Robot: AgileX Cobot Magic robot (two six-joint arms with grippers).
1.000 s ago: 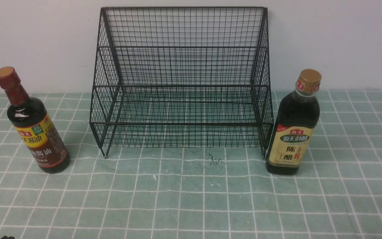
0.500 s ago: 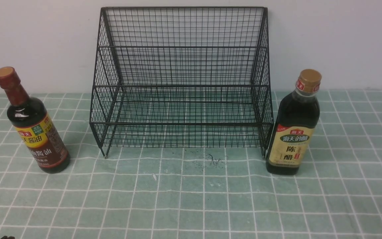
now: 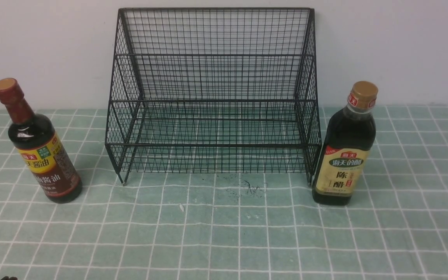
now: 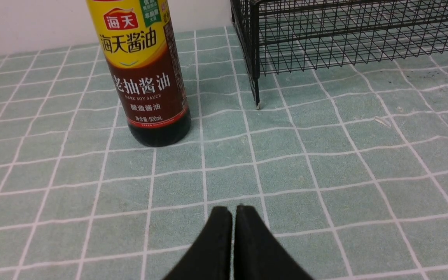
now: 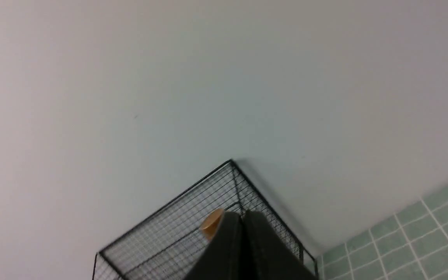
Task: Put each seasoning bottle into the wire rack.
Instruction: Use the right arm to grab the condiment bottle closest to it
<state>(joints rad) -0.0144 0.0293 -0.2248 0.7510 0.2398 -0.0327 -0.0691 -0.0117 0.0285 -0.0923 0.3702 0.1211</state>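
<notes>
Red-capped seasoning bottle (image 3: 41, 155) stands at frame left, gold-capped bottle (image 3: 344, 155) just right of the wire rack (image 3: 212, 100), neither inside; both arms' jaws clenched, empty. Clipping the rack's front rail could topple either.

L fingers (image 4: 218, 237) pressed together, R fingers (image 5: 228, 249) too, both empty

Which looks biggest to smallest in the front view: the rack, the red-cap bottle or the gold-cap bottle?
1. Wire rack, clearly largest.
2-3. Gold-cap bottle and red-cap bottle look nearly alike; the gold-cap one seems slightly broader, too close to rank.
</notes>
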